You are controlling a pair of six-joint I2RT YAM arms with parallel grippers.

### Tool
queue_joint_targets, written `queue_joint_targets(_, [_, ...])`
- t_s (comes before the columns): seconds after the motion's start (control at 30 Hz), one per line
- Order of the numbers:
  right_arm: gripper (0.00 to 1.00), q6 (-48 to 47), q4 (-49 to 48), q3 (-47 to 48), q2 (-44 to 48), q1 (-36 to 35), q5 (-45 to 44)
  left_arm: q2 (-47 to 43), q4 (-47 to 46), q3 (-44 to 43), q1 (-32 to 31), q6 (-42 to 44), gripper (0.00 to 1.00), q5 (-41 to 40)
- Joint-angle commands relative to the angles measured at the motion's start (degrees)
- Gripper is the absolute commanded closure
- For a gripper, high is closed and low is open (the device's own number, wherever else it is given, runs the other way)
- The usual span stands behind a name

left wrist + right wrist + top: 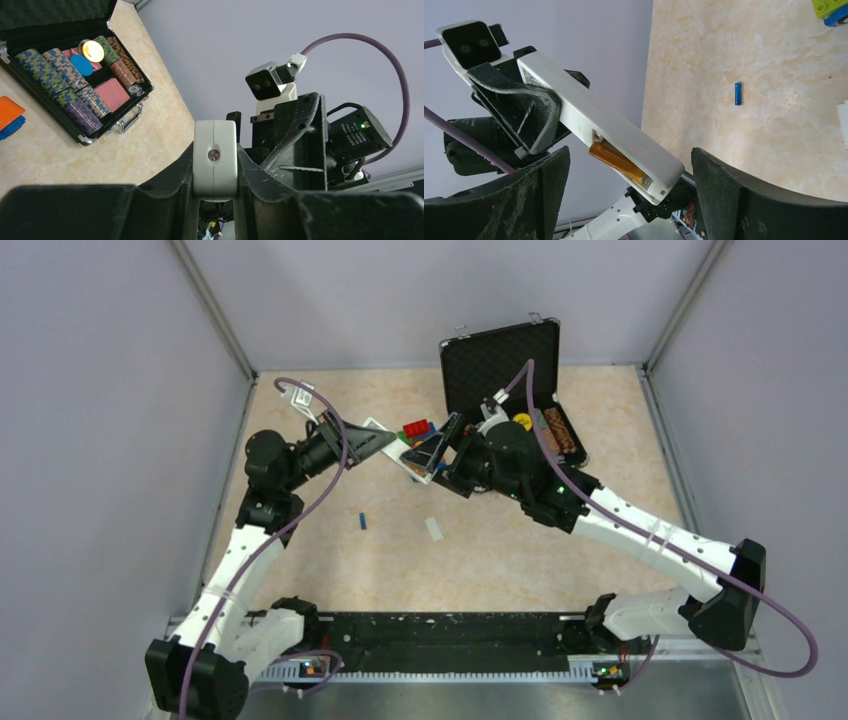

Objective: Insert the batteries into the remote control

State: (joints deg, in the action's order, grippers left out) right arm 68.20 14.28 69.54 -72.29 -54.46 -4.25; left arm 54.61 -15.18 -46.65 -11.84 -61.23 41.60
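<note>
Pinching the slim white plastic remote control point(589, 115) between its two black fingers, the left tool point(372, 443) holds it in the air above the far middle of the beige marbled table point(500, 560). In the top view both tools cover parts of it, and its button face shows in no view. The right tool point(432, 455) stands spread wide, one finger on each side of the remote's free end, with a gap showing on each side. The thin orange-brown cylindrical battery point(618, 162) lies along the open compartment at that end; whether it sits fully home cannot be told. The thin blue cylindrical battery point(737, 93) lies on the table, nearer and to the left, well apart from both tools. The small flat white cover piece point(434, 529) lies near it on its right and is cut off in the right wrist view. A small dark code label point(529, 75) on the remote's gripped end and white print on a black motor housing point(357, 132) are too small to read.
</note>
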Motion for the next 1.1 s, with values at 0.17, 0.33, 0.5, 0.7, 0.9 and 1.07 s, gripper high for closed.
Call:
queue_joint_targets(0.17, [0.24, 1.61, -1.63, -1.12, -1.13, 0.41, 2.15, -1.56, -2.44, -0.31, -0.18, -0.2, 1.0, -0.79])
queue_joint_targets(0.33, [0.34, 2.24, -1.91, -1.74, -0.99, 0.72, 2.81, -1.91, -2.06, -0.23, -0.15, -0.35, 1.0, -1.17])
queue_joint_targets(0.5, [0.43, 3.2, -3.87, -4.13, 0.48, 1.12, 3.1, -2.05, -3.16, -0.48, -0.12, -1.72, 1.0, -1.44])
queue_joint_targets(0.7, [0.52, 3.47, -5.92, -5.71, 1.56, 1.59, 3.92, -2.3, -7.61, -0.09, -0.12, -5.81, 1.0, -2.07])
queue_joint_targets(0.9, [0.56, 2.26, -7.44, -5.97, 1.48, 1.82, 6.5, -2.47, -12.42, 0.6, -0.12, -10.03, 1.0, -3.58])
queue_joint_targets(1.07, [0.55, 0.82, -8.6, -5.73, 0.56, 1.91, 9.44, -1.93, -15.08, -0.15, -0.12, -12.07, 1.0, -3.31])
